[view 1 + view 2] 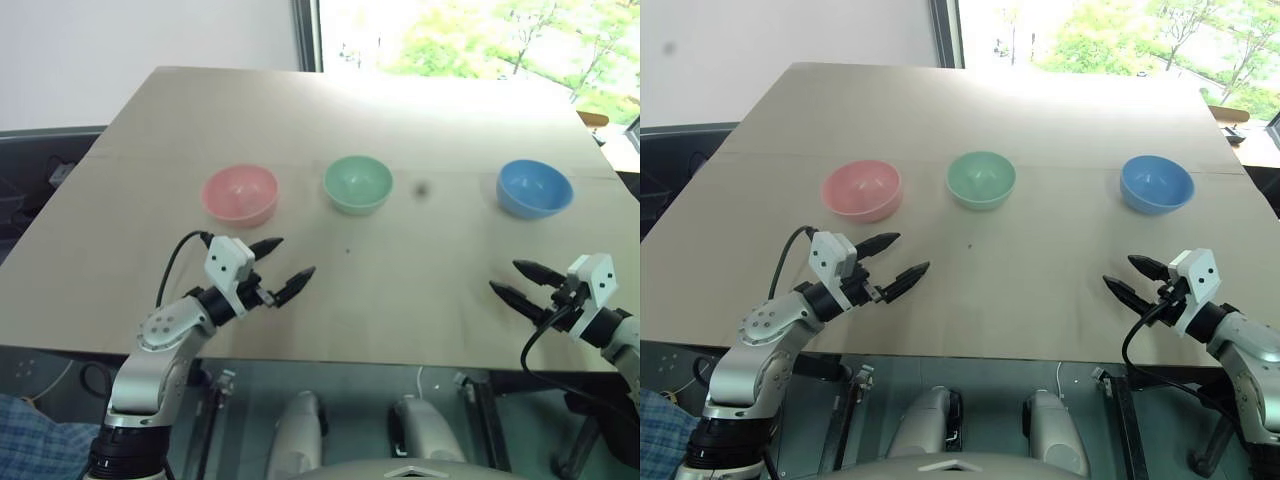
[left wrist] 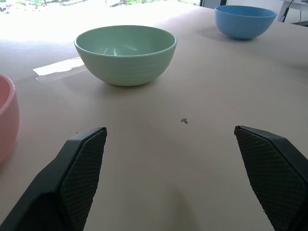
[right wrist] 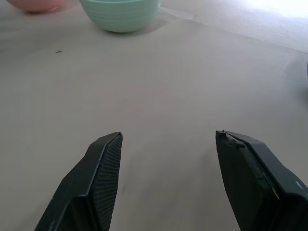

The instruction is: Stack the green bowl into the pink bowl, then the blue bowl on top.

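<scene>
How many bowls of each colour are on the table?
Pink bowl: 1
Green bowl: 1
Blue bowl: 1
Total: 3 bowls, in a row on the table, each standing apart and none stacked yet.

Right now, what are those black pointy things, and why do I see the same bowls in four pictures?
They are a robot's fingers. It has two arms, each ending in a gripper with two black fingers: the left gripper and the right gripper. Both are open and hold nothing. Two pictures come from cameras in the robot's head, looking down at a wooden table. The other two come from a small camera on each wrist, looking out between the fingers. On the table stand three bowls in a row, apart from each other: the pink bowl, the green bowl and the blue bowl.
</scene>
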You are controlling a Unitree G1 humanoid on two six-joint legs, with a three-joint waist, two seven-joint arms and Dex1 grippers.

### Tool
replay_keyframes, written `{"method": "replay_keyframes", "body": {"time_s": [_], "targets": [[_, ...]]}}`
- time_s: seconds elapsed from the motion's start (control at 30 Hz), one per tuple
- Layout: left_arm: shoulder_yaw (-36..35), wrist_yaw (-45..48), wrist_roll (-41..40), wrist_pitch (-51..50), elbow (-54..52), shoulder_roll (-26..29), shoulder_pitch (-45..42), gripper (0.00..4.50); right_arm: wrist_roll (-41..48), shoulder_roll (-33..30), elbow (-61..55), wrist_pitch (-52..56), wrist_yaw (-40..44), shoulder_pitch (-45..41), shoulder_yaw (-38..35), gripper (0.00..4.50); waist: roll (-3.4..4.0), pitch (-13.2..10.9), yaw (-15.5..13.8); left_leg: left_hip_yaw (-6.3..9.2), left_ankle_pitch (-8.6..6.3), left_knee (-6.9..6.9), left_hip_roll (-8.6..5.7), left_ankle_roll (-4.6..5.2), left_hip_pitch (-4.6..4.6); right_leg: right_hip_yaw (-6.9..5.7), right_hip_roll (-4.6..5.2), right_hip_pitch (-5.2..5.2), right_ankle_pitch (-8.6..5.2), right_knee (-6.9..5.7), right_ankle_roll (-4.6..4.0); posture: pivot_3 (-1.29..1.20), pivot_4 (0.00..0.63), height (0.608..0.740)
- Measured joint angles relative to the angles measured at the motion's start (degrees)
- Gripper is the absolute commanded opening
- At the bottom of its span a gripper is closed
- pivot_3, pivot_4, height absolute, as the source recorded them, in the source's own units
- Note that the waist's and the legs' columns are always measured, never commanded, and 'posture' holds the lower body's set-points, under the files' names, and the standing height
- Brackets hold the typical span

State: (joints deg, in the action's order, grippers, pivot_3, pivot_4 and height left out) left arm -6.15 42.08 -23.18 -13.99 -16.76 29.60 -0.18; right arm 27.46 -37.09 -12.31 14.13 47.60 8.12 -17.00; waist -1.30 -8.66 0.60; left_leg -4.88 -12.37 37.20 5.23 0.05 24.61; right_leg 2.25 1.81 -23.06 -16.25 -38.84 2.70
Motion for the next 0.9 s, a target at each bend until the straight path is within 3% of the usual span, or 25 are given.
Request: {"method": "replay_keyframes", "body": {"time_s": [0.27,0.57,0.77,0.9], "targets": [[0.3,-0.1,0.6,0.0,0.0,0.0,-0.1,4.5,1.3,0.3,-0.1,-0.1,0.9,0.0,0.0,3.24,0.0,0.0,0.0,0.0,0.0,0.0,0.0,0.0,0.0,0.0,0.0,0.0,0.0,0.0,0.0,0.0,0.15,0.74],[2.2,-0.8,3.2,0.1,0.1,0.1,-1.0,4.5,14.5,2.1,-7.9,3.5,3.1,-0.3,-2.0,3.24,0.0,0.0,0.0,0.02,0.0,0.01,0.0,0.0,0.0,-0.01,0.0,0.01,0.0,-0.01,0.0,0.0,0.15,0.74],[3.3,-5.7,9.0,-1.5,0.5,0.3,-5.6,4.5,18.4,2.1,-12.3,6.3,2.5,-0.7,-1.7,3.24,-0.01,0.0,-0.1,0.04,0.0,0.03,0.0,0.0,0.01,-0.02,0.0,0.02,0.0,-0.01,0.01,0.0,0.15,0.74],[7.8,-9.0,18.4,-3.1,0.5,3.7,-10.6,4.5,18.0,2.2,-12.3,6.4,2.0,-0.8,-1.5,3.24,-0.01,0.0,-0.2,0.05,0.0,0.03,-0.01,0.0,0.01,-0.03,-0.02,0.02,0.0,-0.01,0.0,0.0,0.15,0.74]]}}
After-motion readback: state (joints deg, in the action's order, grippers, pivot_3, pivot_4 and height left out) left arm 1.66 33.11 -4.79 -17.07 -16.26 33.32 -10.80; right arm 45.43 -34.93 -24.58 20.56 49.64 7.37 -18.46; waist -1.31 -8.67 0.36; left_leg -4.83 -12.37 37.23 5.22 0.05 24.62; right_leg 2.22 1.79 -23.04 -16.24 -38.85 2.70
